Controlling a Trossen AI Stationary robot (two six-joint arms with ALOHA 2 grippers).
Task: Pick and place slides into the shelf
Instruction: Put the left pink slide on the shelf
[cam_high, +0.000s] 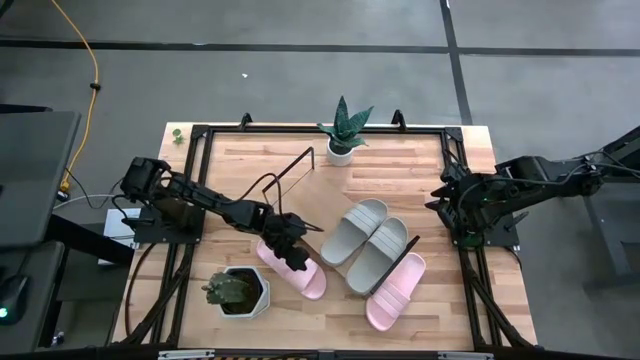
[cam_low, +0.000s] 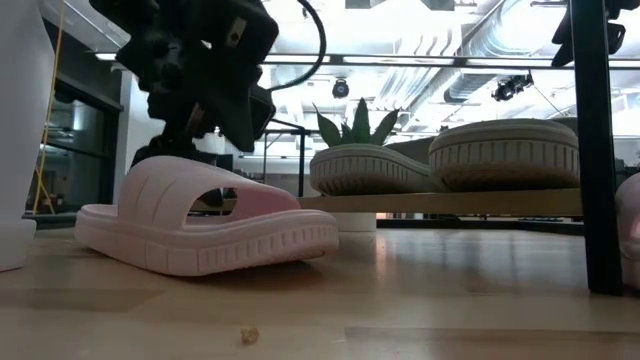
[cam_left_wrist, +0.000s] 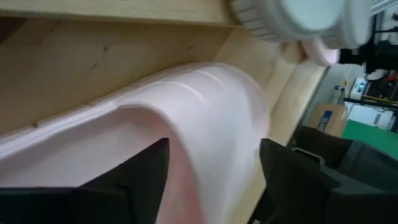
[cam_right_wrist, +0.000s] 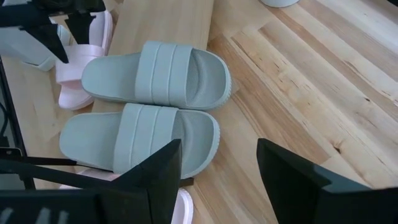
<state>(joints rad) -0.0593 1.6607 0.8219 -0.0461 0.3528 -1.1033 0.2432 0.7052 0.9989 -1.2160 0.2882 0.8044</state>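
A pale pink slide (cam_high: 300, 270) lies sole down on the tabletop (cam_high: 450, 300), left of the shelf. My left gripper (cam_high: 287, 243) is open right above it, its fingers standing on either side of the wide strap (cam_left_wrist: 205, 106). Two light grey slides (cam_high: 352, 232) (cam_high: 378, 252) rest side by side on the shelf board (cam_low: 450, 203). A second pink slide (cam_high: 396, 290) lies by the shelf's near-right end frame. My right gripper (cam_high: 465, 215) is open and empty at the table's right side, and looks toward the grey slides (cam_right_wrist: 161, 74). My left gripper comes at the pink slide's strap (cam_low: 200, 190) from above, pointing down, with one finger (cam_left_wrist: 149, 171) on each side of it. I cannot tell whether the fingers touch the strap. The slide lies flat on the table.
A spiky plant in a white pot (cam_high: 342, 135) stands at the far edge. A second plant in a white faceted pot (cam_high: 240, 290) stands near left, close to the pink slide. The shelf's black wire end frame (cam_high: 290, 172) rises just beyond my left gripper.
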